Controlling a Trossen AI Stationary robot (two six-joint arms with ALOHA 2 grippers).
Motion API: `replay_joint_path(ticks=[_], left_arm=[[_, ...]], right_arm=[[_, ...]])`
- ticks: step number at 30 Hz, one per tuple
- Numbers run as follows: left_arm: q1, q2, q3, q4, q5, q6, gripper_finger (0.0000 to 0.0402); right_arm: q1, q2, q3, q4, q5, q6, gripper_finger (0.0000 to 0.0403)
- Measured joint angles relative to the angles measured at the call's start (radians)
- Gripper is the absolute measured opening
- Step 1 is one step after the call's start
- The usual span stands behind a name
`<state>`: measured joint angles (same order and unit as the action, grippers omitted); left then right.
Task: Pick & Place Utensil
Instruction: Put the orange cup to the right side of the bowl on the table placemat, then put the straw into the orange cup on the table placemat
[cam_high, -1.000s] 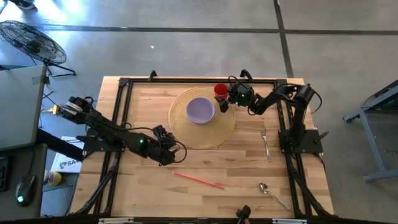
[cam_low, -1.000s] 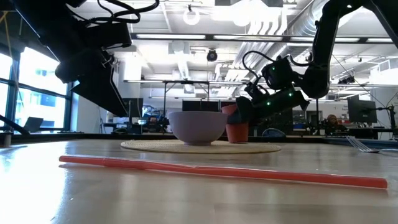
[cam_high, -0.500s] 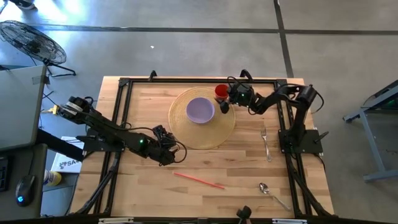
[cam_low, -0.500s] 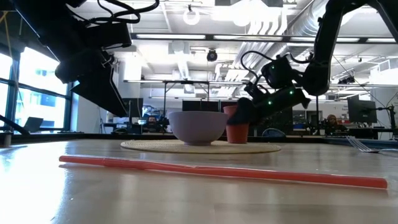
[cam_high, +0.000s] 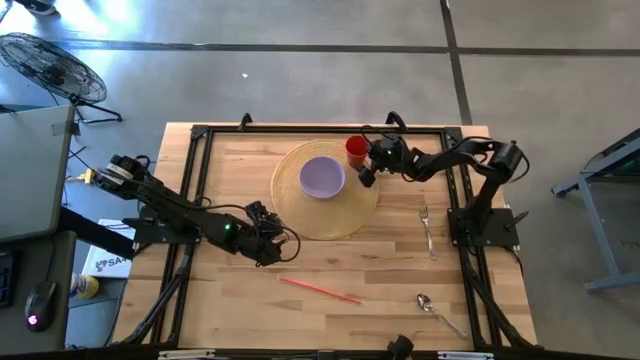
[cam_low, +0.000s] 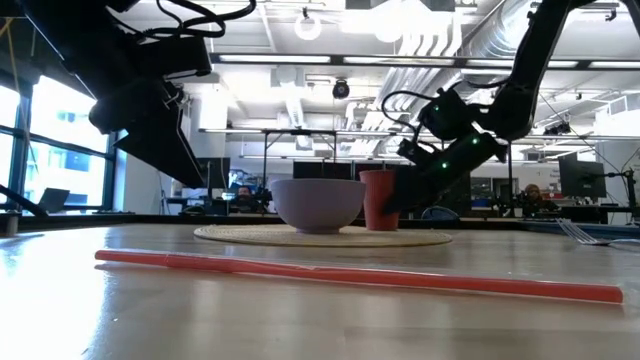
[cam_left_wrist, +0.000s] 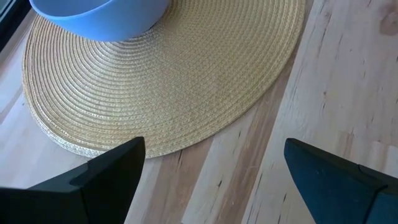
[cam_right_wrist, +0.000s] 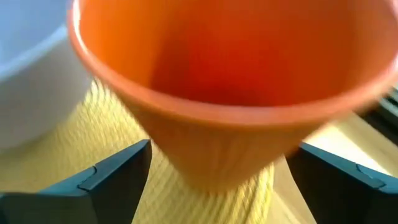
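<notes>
Right gripper (cam_high: 364, 176) is in motion at the cup (cam_high: 355, 148) on the mat (cam_high: 350, 215), jaws wide open, nothing held. The fork (cam_high: 427, 226) lies on the table at about 5 o'clock from it, long axis running 12–6. Left gripper (cam_high: 272, 243), also spread and empty, is judged much farther off, so the right arm is favoured.
</notes>
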<state>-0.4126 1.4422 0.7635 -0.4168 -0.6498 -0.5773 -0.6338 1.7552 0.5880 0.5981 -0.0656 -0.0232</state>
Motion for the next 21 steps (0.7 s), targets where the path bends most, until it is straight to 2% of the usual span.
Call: replay_joint_path(ticks=[6,12,17,21], left_arm=[[0.000,0.000,0.000,0.001,-0.012,0.005,0.0378],[0.000,0.000,0.000,0.004,-0.013,0.005,0.0378],[0.000,0.000,0.000,-0.003,-0.015,0.005,0.0378],[0.000,-0.008,0.000,-0.029,-0.009,0.006,0.0378]], right_arm=[[0.006,-0.063,0.000,-0.181,0.038,-0.004,0.0362],[0.071,-0.202,0.000,-0.443,0.188,0.023,0.0361],[0.209,-0.327,0.000,-0.601,0.234,0.142,0.0356],[0.396,-0.375,0.000,-0.615,0.281,0.252,0.0350]])
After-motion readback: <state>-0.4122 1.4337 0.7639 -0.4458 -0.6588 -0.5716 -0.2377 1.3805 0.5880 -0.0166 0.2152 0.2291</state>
